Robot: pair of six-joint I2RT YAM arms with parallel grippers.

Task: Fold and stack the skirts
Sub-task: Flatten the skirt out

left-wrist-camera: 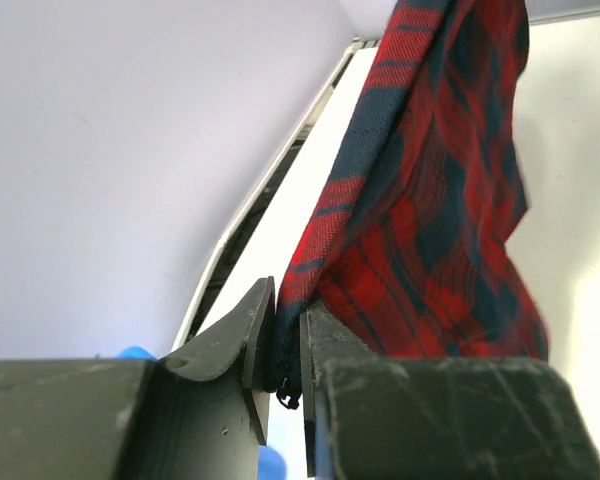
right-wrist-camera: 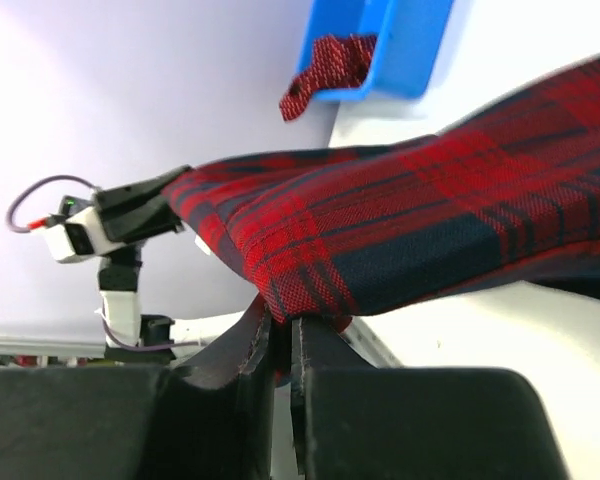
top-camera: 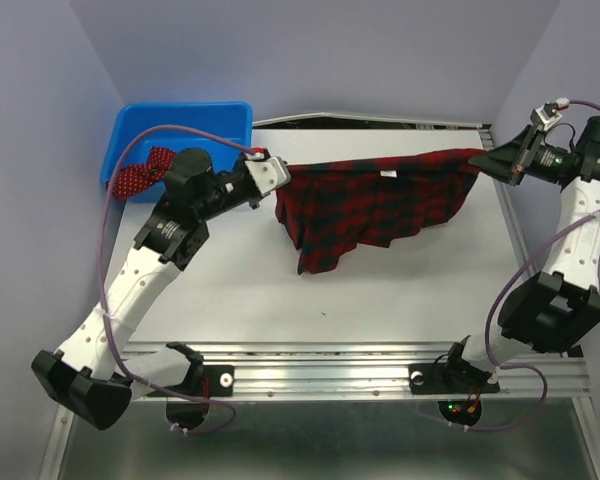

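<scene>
The red-and-navy tartan skirt [top-camera: 375, 205] hangs stretched in the air above the white table between my two grippers. My left gripper [top-camera: 276, 172] is shut on its left top corner; in the left wrist view the cloth [left-wrist-camera: 420, 200] runs up from the closed jaws [left-wrist-camera: 290, 345]. My right gripper [top-camera: 492, 158] is shut on the right top corner; the right wrist view shows the plaid [right-wrist-camera: 410, 220] pinched at the jaws [right-wrist-camera: 282, 335]. The dark red polka-dot skirt [top-camera: 143, 172] lies draped over the blue bin's edge, also seen in the right wrist view [right-wrist-camera: 325, 70].
The blue plastic bin [top-camera: 185, 125] stands at the table's far left corner. Lavender walls enclose the back and sides. A metal rail [top-camera: 360, 375] runs along the table's near edge by the arm bases.
</scene>
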